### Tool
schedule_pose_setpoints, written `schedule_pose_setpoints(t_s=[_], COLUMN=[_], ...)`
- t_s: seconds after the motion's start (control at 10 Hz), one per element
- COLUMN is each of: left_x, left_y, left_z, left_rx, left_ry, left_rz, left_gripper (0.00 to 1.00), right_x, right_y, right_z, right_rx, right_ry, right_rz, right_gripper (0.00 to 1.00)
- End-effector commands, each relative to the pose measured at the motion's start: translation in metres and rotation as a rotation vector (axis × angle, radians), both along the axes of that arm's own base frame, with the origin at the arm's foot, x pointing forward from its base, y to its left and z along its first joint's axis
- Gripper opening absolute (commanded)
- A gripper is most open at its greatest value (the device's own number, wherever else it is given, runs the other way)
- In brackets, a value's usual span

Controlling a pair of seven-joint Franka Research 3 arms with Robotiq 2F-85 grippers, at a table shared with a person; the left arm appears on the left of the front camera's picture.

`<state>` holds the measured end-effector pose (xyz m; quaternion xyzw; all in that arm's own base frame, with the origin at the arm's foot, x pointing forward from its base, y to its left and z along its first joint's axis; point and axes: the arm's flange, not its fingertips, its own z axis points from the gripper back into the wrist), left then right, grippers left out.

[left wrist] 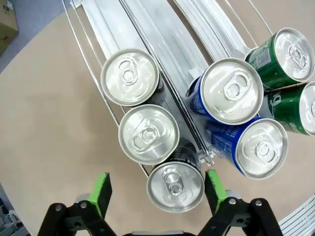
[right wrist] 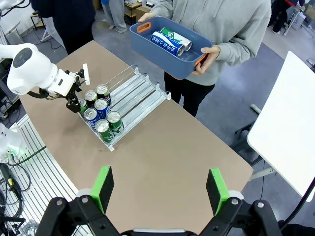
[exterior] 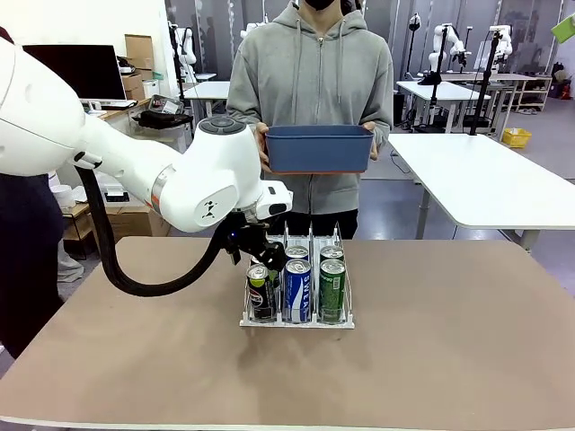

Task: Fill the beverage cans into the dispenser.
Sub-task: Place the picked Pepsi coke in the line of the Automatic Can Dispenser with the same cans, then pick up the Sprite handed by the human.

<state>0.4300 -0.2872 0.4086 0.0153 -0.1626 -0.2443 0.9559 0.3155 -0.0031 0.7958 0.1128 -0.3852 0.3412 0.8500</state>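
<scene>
Tabletop: clear dispenser (silver-topped cans)

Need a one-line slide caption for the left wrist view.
Left gripper open over the nearest of three black cans in the dispenser, beside two blue cans and two green cans.

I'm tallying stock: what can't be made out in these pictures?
- Front view: what lies in the blue bin, hidden by its near wall.
- Front view: rear cans in the dispenser, mostly hidden by the front blue can and its neighbours.
- Left wrist view: one green can, cut by the right edge.
- Right wrist view: print on the racked cans, too small.
</scene>
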Motion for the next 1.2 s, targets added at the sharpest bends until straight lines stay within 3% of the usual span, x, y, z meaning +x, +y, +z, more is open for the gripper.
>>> schedule_pose_setpoints(t_s=[0.0, 0.2, 0.3, 0.8, 0.9, 1.0, 1.1], left_x=[-0.024, -0.049, -0.017, -0.023, -0.027, -0.031, -0.032], left_y=[0.005, 0.009, 0.003, 0.004, 0.016, 0.029, 0.049], left_z=[0.009, 0.021, 0.015, 0.014, 0.035, 0.055, 0.076], left_rx=[0.021, -0.030, -0.001, -0.004, 0.031, -0.002, -0.018], left_ry=[-0.067, -0.081, -0.039, -0.041, -0.068, -0.002, 0.017], left_rz=[0.047, 0.010, 0.016, 0.016, 0.016, -0.101, -0.148], left_gripper=[1.00, 1.00, 1.00, 1.00, 1.00, 1.00, 1.00], right_x=[0.000, 0.000, 0.000, 0.000, 0.000, 0.000, 0.000], right_y=[0.000, 0.000, 0.000, 0.000, 0.000, 0.000, 0.000], right_z=[-0.001, -0.001, -0.001, -0.001, -0.001, -0.001, -0.001], right_rx=[0.003, 0.003, 0.003, 0.003, 0.003, 0.003, 0.003], right_ry=[0.006, 0.006, 0.006, 0.006, 0.006, 0.006, 0.006], right_rz=[0.004, 0.004, 0.004, 0.004, 0.004, 0.004, 0.004], right_gripper=[1.00, 1.00, 1.00, 1.00, 1.00, 1.00, 1.00])
